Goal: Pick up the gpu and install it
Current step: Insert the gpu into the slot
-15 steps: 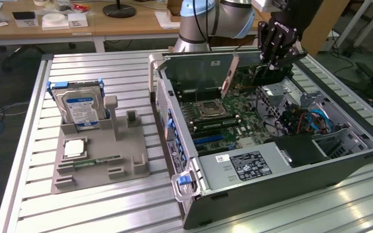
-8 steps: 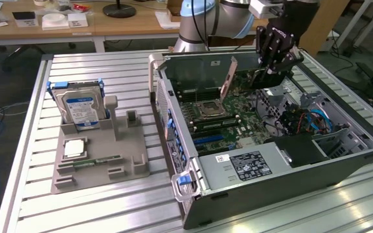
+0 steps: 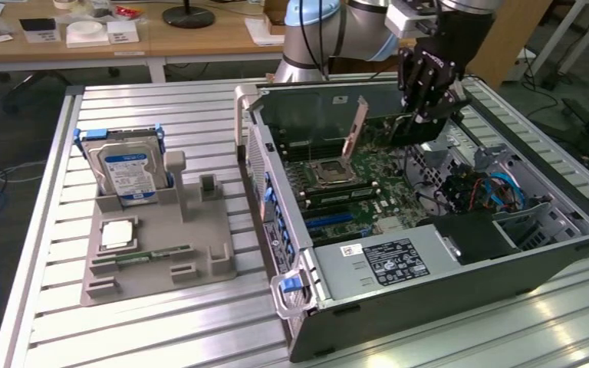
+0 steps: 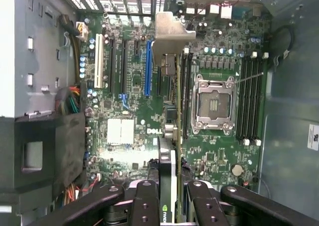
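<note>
My gripper (image 3: 419, 115) hangs inside the open computer case (image 3: 540, 253), shut on the gpu (image 3: 395, 130). The card stands on edge over the motherboard (image 3: 366, 180), its metal bracket (image 3: 357, 126) towards the case's rear wall. In the wrist view the gpu (image 4: 169, 161) is seen edge-on between my fingers (image 4: 144, 203), with its bracket (image 4: 172, 34) at the far end. It runs between the blue slot (image 4: 147, 69) and the CPU socket (image 4: 214, 104). I cannot tell whether its lower edge touches the board.
On the exterior view's left a grey holder tray (image 3: 156, 268) carries a hard drive (image 3: 126, 165) with a blue label, a CPU (image 3: 117, 234) and a RAM stick (image 3: 151, 255). Cables (image 3: 478, 188) and a drive cage (image 3: 524, 222) crowd the case's right side.
</note>
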You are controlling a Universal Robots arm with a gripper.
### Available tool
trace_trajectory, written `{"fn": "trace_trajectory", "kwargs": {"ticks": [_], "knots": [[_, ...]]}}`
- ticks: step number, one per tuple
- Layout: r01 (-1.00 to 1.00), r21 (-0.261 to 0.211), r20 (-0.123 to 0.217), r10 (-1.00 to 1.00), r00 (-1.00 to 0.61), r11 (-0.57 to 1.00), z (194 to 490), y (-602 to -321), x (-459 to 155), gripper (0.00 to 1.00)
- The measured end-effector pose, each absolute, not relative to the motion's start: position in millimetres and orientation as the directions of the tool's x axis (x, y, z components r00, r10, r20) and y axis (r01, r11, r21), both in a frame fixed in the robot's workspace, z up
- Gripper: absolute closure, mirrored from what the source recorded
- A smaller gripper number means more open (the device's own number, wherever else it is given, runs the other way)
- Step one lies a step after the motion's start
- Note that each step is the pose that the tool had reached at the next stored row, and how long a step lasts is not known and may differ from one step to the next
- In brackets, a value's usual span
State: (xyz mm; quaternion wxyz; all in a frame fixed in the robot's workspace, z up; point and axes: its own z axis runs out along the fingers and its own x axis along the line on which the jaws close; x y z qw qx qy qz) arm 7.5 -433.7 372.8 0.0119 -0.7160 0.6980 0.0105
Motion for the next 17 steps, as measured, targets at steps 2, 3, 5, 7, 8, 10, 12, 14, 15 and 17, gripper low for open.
{"fn": "trace_trajectory", "kwargs": {"ticks": [2,3,5,7,8,10,12,14,15,17], "knots": [[-1.000,-0.002,-0.032,-0.999,0.025,-0.025,371.2,-433.7,3.9,0.74],[-1.000,-0.002,-0.032,-0.999,0.025,-0.025,370.4,-433.7,2.1,0.74],[-1.000,-0.002,-0.032,-0.999,0.025,-0.025,369.0,-433.7,-1.6,0.74],[-1.000,-0.002,-0.032,-0.999,0.025,-0.025,368.0,-433.7,-3.3,0.74],[-1.000,-0.002,-0.032,-0.999,0.025,-0.025,367.7,-433.7,-3.6,0.74],[-1.000,-0.002,-0.031,-0.999,0.025,-0.025,367.6,-433.7,-3.6,0.74],[-1.000,-0.002,-0.031,-0.999,0.025,-0.025,367.6,-433.7,-3.7,0.74],[-1.000,-0.002,-0.032,-0.999,0.025,-0.025,367.5,-433.7,-3.7,0.74],[-1.000,-0.002,-0.032,-0.999,0.025,-0.025,367.5,-433.7,-3.7,0.74],[-1.000,-0.002,-0.032,-0.999,0.025,-0.025,367.5,-433.7,-3.7,0.74]]}}
